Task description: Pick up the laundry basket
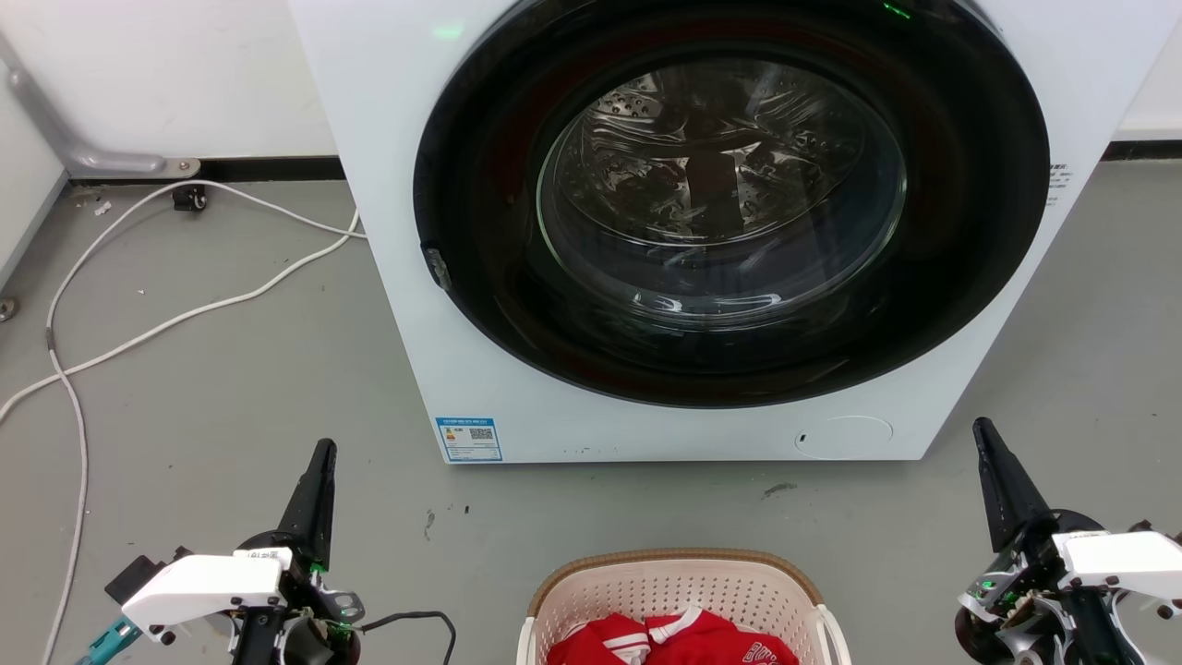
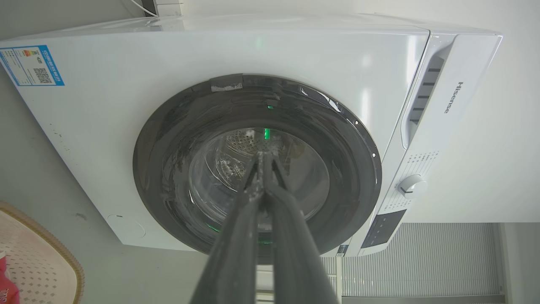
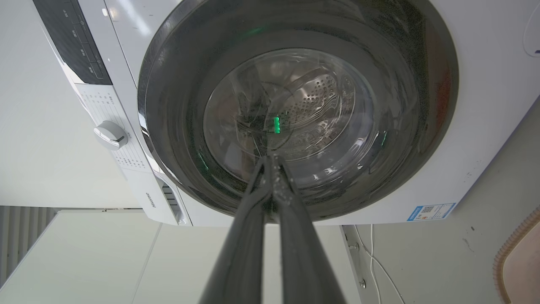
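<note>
The laundry basket [image 1: 679,580], cream perforated plastic with a brown rim, sits on the floor at the bottom centre of the head view, cut off by the frame edge. Red clothing [image 1: 674,639] lies inside it. A corner of the laundry basket [image 2: 40,253] appears at the left wrist view's lower left, and its rim [image 3: 512,249] at the right wrist view's lower right. My left gripper [image 1: 323,450] is shut, well to the basket's left and empty. On the opposite side, my right gripper [image 1: 981,427] is shut and holds nothing. Both point toward the washer.
A white front-loading washer [image 1: 416,305] with a shut dark glass door [image 1: 729,199] stands right behind the basket. White cables [image 1: 166,323] trail over the grey floor at the left, near a wall pipe [image 1: 55,139]. Bare floor lies between each gripper and the basket.
</note>
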